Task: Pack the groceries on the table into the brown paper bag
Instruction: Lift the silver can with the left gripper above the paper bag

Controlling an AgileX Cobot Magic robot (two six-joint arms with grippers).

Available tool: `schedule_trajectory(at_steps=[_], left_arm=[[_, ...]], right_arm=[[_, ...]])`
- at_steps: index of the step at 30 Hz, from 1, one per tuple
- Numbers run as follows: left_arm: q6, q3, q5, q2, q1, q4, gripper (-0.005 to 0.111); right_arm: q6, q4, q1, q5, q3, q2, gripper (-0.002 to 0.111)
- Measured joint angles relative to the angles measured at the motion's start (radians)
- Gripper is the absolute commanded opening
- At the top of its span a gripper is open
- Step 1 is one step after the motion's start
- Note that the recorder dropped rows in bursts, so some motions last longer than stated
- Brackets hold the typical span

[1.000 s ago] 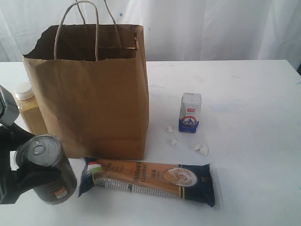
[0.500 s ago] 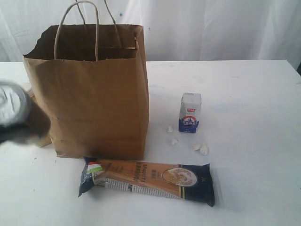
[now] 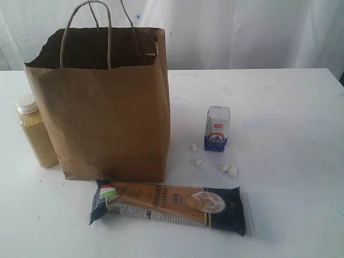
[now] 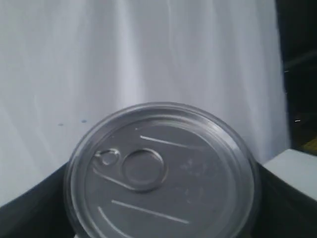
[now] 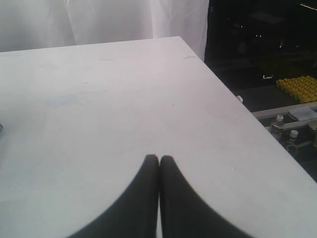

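White tabletop (image 3: 285, 107) bears brown paper bag (image 3: 107, 123); left gripper (image 4: 159, 208) clasps tin can (image 4: 163, 168).

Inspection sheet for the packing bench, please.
Surface: white table, faint smudges.
Job's things: brown paper bag upright, open; yellow-powder jar beside it; carton upright; white lumps loose near the carton; spaghetti pack flat in front of the bag; tin can off the table.
Clutter: nothing seen.
Claws: left claw grips the tin can; right claw shut, empty, over bare table.
Cables: nothing seen.
Surroundings: white curtain behind.
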Motion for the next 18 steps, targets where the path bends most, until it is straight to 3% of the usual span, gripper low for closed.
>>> schedule_trajectory(at_steps=[2, 7, 13, 18], left_arm=[[0.000, -0.044, 0.070, 0.107, -0.002, -0.063, 0.000], [-0.082, -0.193, 0.160, 0.378, 0.000, -0.058, 0.000], [-0.199, -0.275, 0.383, 0.540, -0.002, 0.258, 0.000], [-0.206, -0.277, 0.495, 0.561, -0.002, 0.379, 0.000]], right_arm=[[0.000, 0.000, 0.000, 0.000, 0.000, 0.000, 0.000], [0.000, 0.000, 0.000, 0.000, 0.000, 0.000, 0.000], [0.000, 0.000, 0.000, 0.001, 0.000, 0.000, 0.000], [0.000, 0.000, 0.000, 0.001, 0.000, 0.000, 0.000]])
